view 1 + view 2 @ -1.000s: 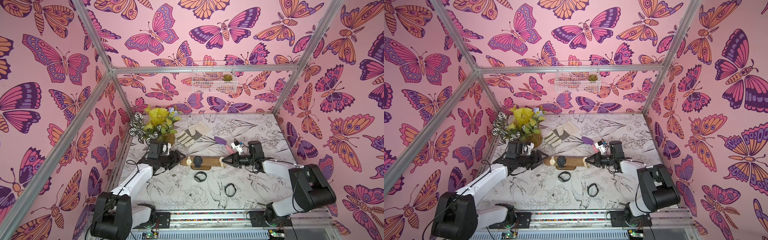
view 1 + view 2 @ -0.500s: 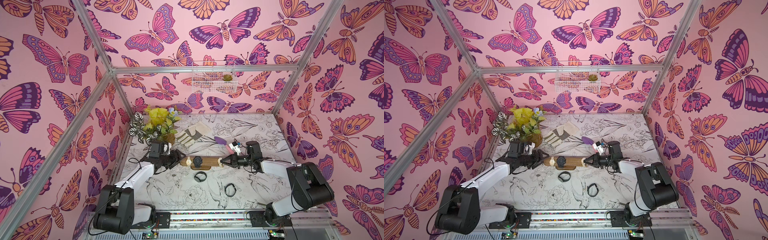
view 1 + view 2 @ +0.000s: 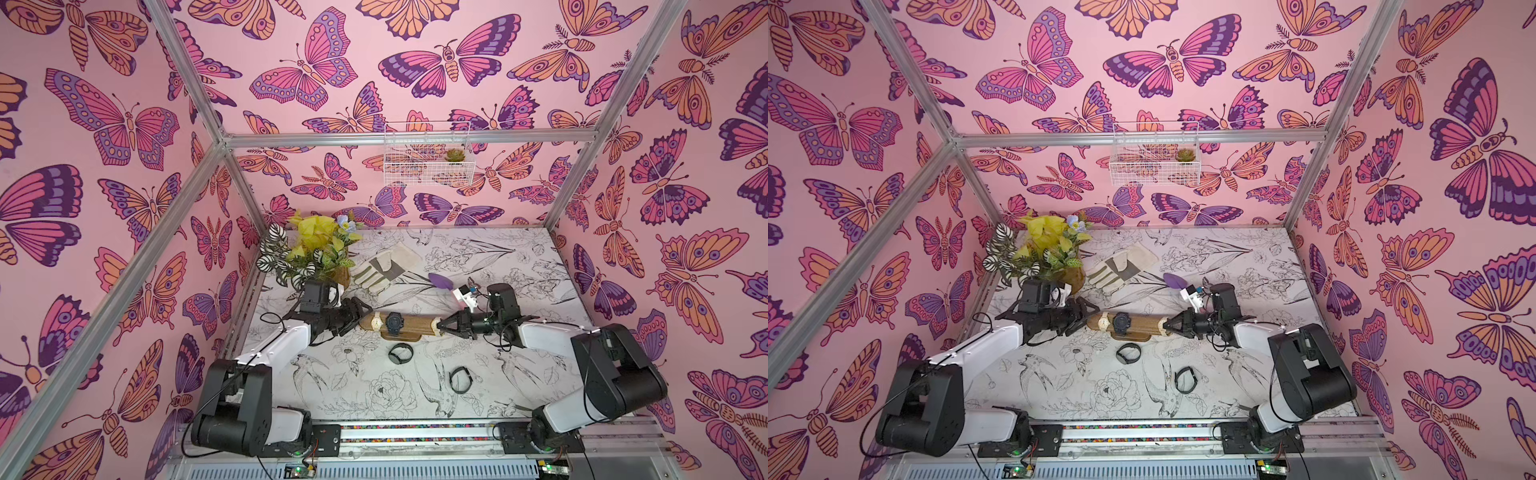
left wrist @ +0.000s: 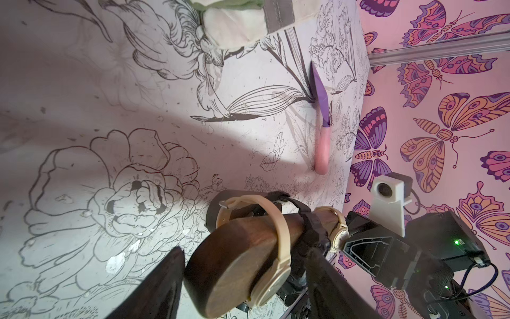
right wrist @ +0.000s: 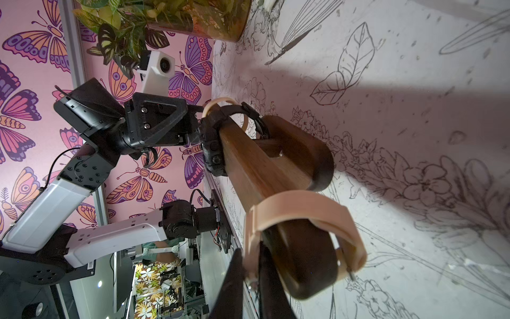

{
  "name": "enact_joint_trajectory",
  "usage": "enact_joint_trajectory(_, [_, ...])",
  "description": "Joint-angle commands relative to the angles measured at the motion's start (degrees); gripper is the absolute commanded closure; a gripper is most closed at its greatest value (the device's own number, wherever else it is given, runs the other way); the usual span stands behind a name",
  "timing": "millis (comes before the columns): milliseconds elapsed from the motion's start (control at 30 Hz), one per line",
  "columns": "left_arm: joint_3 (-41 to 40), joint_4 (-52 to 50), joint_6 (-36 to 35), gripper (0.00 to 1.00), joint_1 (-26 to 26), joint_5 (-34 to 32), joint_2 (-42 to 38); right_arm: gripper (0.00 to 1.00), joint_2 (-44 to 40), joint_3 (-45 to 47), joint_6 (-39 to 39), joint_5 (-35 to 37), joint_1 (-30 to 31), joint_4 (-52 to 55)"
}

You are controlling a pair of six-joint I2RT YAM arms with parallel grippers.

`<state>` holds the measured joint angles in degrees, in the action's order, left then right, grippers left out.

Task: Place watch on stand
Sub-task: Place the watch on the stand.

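Left claw (image 3: pixel 360 319) level at stand (image 3: pixel 413 322) end, right claw (image 3: pixel 442 326) on watch (image 5: pixel 303 210)

Bright even light, soft shadows, wide-angle distortion

The left arm (image 3: pixel 270 351) and the right arm (image 3: pixel 546 336) share white link shells (image 3: pixel 984 353), bulky matte-black joint housings (image 3: pixel 921 411), loose black cables (image 5: pixel 52 168) and white wrist-camera mounts (image 4: pixel 389 198) (several green lights glow).
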<state>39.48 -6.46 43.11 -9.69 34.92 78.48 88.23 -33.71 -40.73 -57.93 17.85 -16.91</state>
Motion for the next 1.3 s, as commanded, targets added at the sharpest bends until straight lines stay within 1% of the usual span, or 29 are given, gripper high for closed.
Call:
enact_joint_trajectory(0, [1.38, 1.4, 0.13, 0.29, 0.29, 0.71, 0.88, 0.94, 1.17, -0.43, -0.4, 0.63, 0.6, -0.49])
enact_joint_trajectory(200, [1.04, 1.62, 0.21, 0.29, 0.28, 0.86, 0.81, 0.93, 1.44, -1.94, -0.49, 0.79, 0.87, -0.48])
enact_joint_trajectory(233, [1.01, 1.71, 0.2, 0.3, 0.22, 0.77, 0.93, 0.93, 3.32, -2.33, -0.45, 0.87, 1.21, -0.45])
enact_joint_trajectory(600, [1.38, 2.39, 0.56, 0.3, 0.29, 1.47, 1.56, 0.93, 6.58, -5.19, -0.62, 1.95, 5.17, -0.56])
enact_joint_trajectory(1267, [1.47, 3.17, 1.52, 0.3, 0.08, 1.99, 1.68, 0.93, 11.61, -9.35, -4.08, 3.18, 10.01, -5.24])
